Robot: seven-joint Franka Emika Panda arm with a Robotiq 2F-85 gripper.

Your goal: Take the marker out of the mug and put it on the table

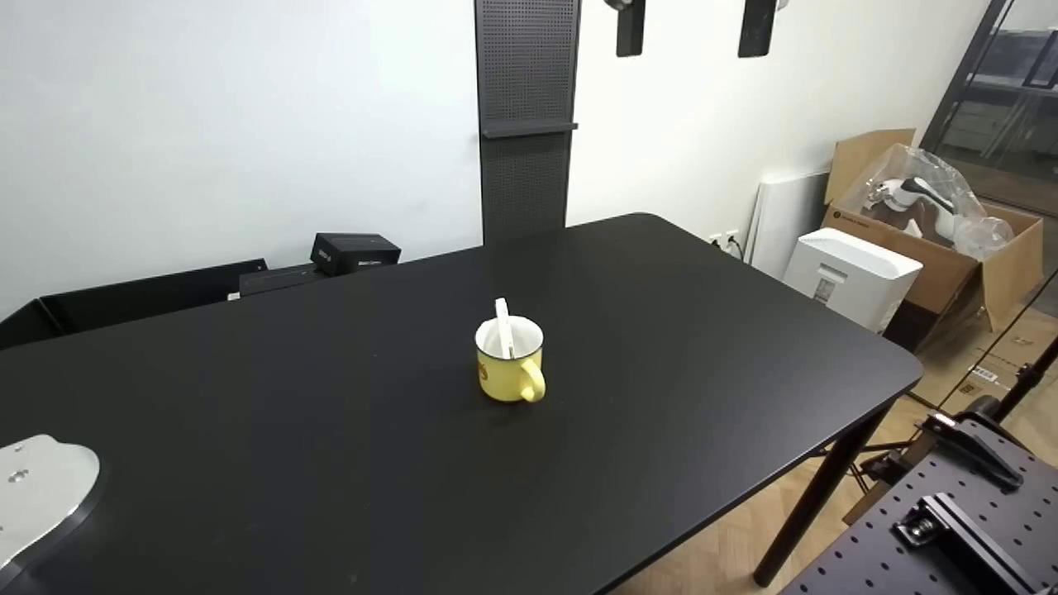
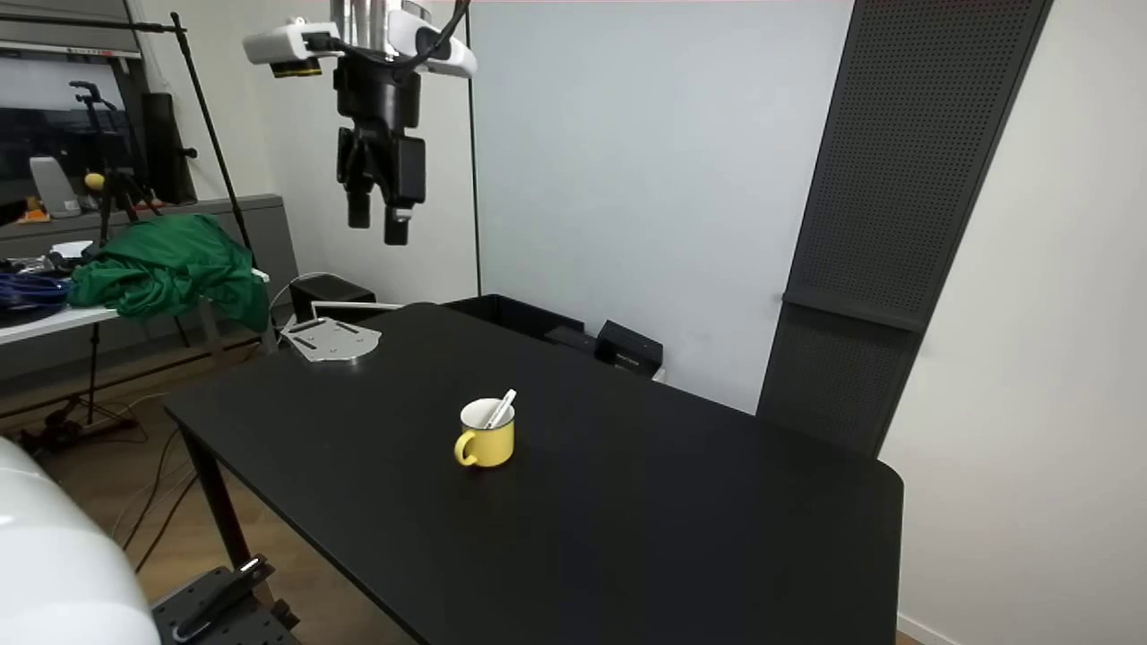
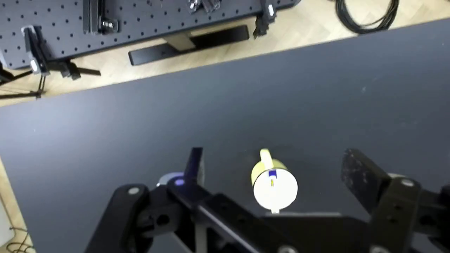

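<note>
At the top of an exterior view, left of centre, the last section of the arm (image 2: 358, 20) hangs straight down: a polished cylinder between two white side pieces, with a black cable (image 2: 445, 33) curving across its front. It sits high, well above the worktop (image 2: 627, 520).

The claw (image 2: 377, 218) below it is released, its two dark fingers wide apart and clear of everything. In the wrist view one finger stands at left and one at right, with the yellow mug (image 3: 285, 191) showing between them, lower down on the worktop.

At far left in an exterior view, a green cloth (image 2: 175, 269) is heaped on a white bench (image 2: 54, 324) away from the worktop. At the matte black worktop's left end is a flat metal plate (image 1: 45, 487); behind the back edge come a black open bin (image 1: 149, 293) and a small black box (image 1: 355, 252), along a white wall (image 1: 248, 124). Near the middle the mug stands upright, and the marker (image 1: 504, 329) is inside it at a slant: the blue end is down on the handle side, the white end juts past the opposite rim. Beyond rises a dark perforated panel (image 1: 529, 62). Farther right, past the worktop's edge, are a white upright unit (image 1: 860, 285) and an open cardboard box (image 1: 950, 273) with clear plastic in it. At lower right is a perforated board (image 1: 868, 554), parted from the worktop by a strip of wooden floor (image 3: 299, 31).
</note>
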